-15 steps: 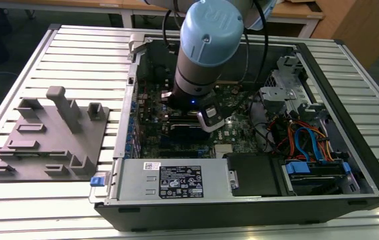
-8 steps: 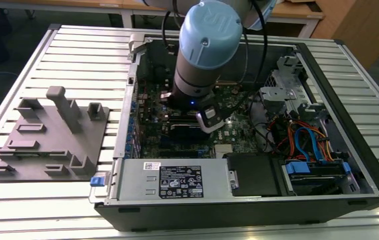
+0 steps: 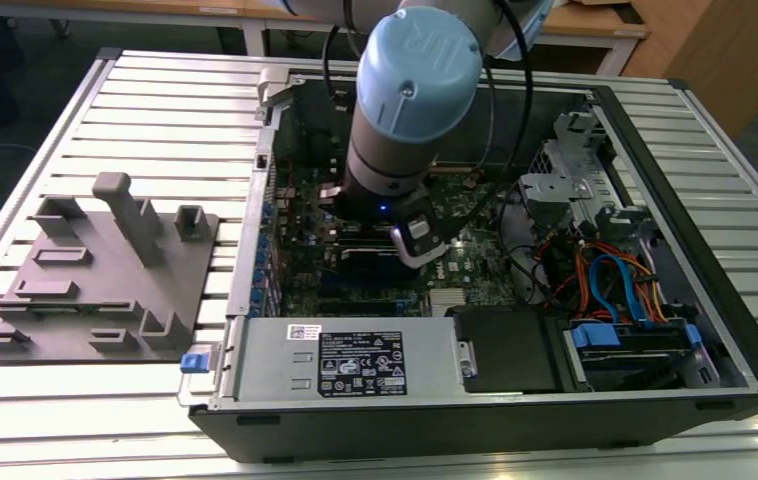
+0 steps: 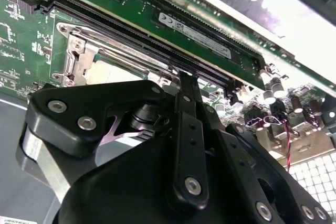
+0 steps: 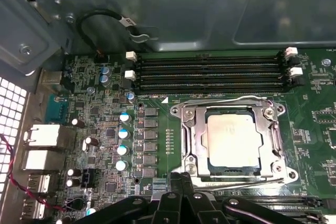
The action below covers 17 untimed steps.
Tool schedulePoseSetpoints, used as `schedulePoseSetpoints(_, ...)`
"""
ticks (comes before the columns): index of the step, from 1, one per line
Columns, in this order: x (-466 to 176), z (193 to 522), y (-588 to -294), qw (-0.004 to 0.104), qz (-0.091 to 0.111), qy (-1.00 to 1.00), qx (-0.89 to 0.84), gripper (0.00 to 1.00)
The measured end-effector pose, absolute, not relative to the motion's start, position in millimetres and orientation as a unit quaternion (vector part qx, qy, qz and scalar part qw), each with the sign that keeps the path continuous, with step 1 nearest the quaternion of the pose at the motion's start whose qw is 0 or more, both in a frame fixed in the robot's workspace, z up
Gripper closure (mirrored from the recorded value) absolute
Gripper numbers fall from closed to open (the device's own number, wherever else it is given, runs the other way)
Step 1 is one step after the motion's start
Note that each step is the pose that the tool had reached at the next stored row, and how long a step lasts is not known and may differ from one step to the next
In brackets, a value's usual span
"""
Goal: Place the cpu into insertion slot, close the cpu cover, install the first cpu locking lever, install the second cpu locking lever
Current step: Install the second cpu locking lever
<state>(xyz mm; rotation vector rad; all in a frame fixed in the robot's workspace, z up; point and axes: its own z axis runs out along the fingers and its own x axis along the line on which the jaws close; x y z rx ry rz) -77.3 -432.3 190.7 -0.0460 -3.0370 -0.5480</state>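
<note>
cpu (image 5: pixel 234 142): sits in the insertion slot (image 5: pixel 195 145), cpu cover (image 5: pixel 229 107) down around it
gripper (image 5: pixel 181 179): pinched together, beside the slot's edge

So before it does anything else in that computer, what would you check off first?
1. cpu seated in the insertion slot: ok, it lies flat inside.
2. cpu cover down around the chip: ok, the frame lies flat over its edges.
3. Locking levers latched: cannot tell.
4. Tool at the socket: ok, it sits at the socket's edge in the first wrist view.
5. Tool empty: ok.
6. Memory slots beside the socket clear of the tool: ok.
</note>
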Motion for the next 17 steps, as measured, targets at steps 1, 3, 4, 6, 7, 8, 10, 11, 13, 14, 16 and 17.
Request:
schedulePoseSetpoints(1, -77.4, 190.4, -432.3, 0.028, -0.178, -0.983, -0.015, 0.89)
schedulePoseSetpoints(3, -77.7, 189.8, -432.3, 0.028, -0.181, -0.983, -0.015, 0.89)
schedulePoseSetpoints(4, -77.9, 189.6, -432.2, 0.028, -0.182, -0.983, -0.015, 0.89)
schedulePoseSetpoints(6, -78.5, 189.0, -432.2, 0.028, -0.183, -0.983, -0.015, 0.89)
schedulePoseSetpoints(7, -78.8, 188.5, -432.2, 0.028, -0.184, -0.982, -0.015, 0.89)
schedulePoseSetpoints(8, -79.2, 188.1, -432.2, 0.028, -0.184, -0.982, -0.015, 0.89)
schedulePoseSetpoints(10, -79.8, 187.1, -432.3, 0.028, -0.185, -0.982, -0.015, 0.89)
schedulePoseSetpoints(11, -79.9, 186.6, -432.3, 0.028, -0.186, -0.982, -0.015, 0.89)
schedulePoseSetpoints(13, -80.2, 185.2, -432.2, 0.028, -0.187, -0.982, -0.015, 0.89)
schedulePoseSetpoints(14, -80.3, 184.7, -432.2, 0.028, -0.187, -0.982, -0.015, 0.89)
schedulePoseSetpoints(16, -80.4, 184.4, -432.3, 0.028, -0.188, -0.982, -0.015, 0.89)
schedulePoseSetpoints(17, -80.6, 184.4, -432.3, 0.028, -0.188, -0.982, -0.015, 0.89)
